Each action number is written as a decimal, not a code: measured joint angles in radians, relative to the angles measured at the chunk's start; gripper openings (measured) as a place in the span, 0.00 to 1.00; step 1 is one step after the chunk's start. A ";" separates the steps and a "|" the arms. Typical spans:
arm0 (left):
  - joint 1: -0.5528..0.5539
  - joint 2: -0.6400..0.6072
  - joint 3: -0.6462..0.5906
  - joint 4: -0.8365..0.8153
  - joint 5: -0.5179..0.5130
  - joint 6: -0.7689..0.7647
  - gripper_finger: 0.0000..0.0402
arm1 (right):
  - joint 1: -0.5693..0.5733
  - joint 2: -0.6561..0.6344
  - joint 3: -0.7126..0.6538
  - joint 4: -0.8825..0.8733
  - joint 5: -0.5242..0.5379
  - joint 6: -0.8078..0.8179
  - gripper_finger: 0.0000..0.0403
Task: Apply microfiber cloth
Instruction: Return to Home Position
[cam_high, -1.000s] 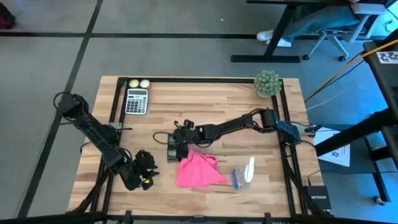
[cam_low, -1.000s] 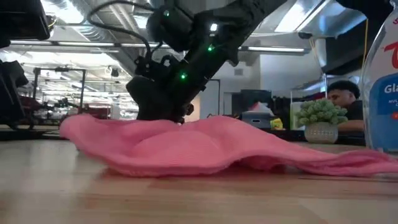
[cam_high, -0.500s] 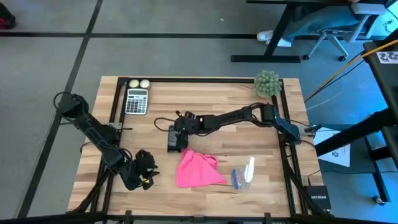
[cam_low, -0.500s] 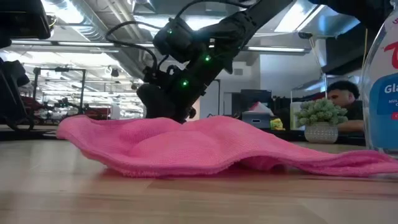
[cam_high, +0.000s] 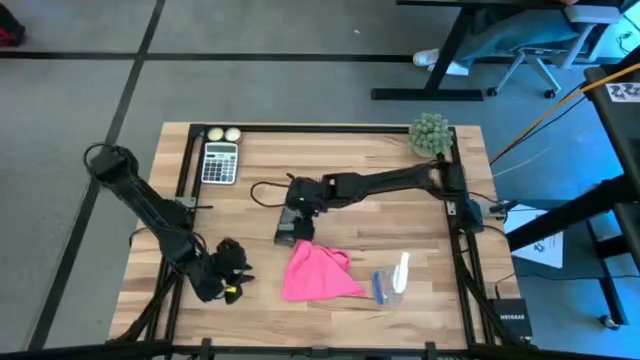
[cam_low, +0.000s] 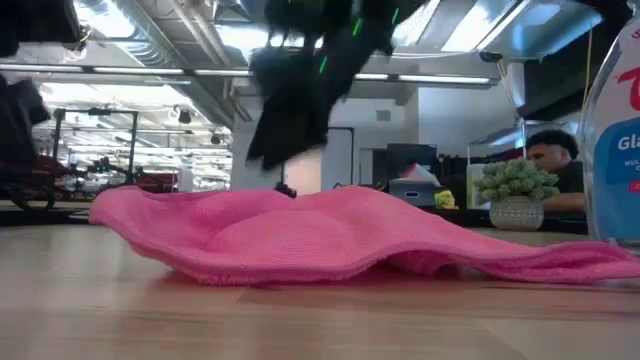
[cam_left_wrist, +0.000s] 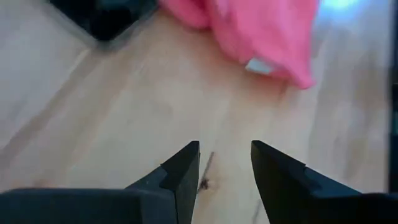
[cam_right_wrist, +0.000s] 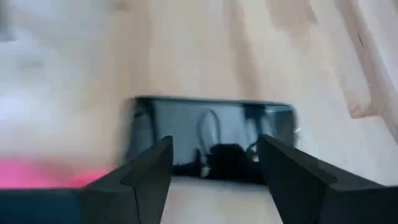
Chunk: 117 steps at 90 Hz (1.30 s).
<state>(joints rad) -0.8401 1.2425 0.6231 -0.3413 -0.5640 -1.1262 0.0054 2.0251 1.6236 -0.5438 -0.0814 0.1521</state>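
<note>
The pink microfiber cloth (cam_high: 318, 272) lies crumpled on the wooden table near its front edge, resting on its underside; it also fills the low view (cam_low: 330, 235). A black phone (cam_high: 288, 229) lies flat just beyond the cloth's far left corner. My right gripper (cam_high: 296, 208) hovers open above the phone (cam_right_wrist: 211, 140), with the fingers on either side and clear of it (cam_right_wrist: 214, 168). My left gripper (cam_high: 230, 272) waits open at the front left, pointing toward the cloth (cam_left_wrist: 261, 31), with bare wood between its fingers (cam_left_wrist: 224, 168).
A clear-and-blue spray bottle (cam_high: 390, 282) stands right of the cloth. A calculator (cam_high: 220, 162) and two small balls (cam_high: 222, 134) sit at the far left, and a potted plant (cam_high: 430, 133) at the far right. A person sits beyond the table (cam_low: 550, 160).
My right gripper has risen off the cloth's far left part and drawn back toward the table's far edge, so it now stands above the phone. The cloth has stayed lying where it was.
</note>
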 joint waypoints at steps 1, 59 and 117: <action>0.002 -0.014 0.000 -0.009 -0.003 0.009 0.31 | 0.004 -0.010 -0.002 -0.011 0.000 0.000 0.54; 0.450 -0.515 0.000 -0.258 0.127 0.631 0.01 | 0.114 -0.869 -0.686 0.057 0.204 0.181 0.45; 0.934 -0.759 -0.392 0.383 0.615 0.902 0.00 | 0.112 -1.706 -1.364 0.503 0.231 0.183 0.02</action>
<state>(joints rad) 0.0944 0.4837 0.2310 0.0418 0.0515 -0.2243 0.1173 0.3186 0.2600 -0.0410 0.1493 0.3349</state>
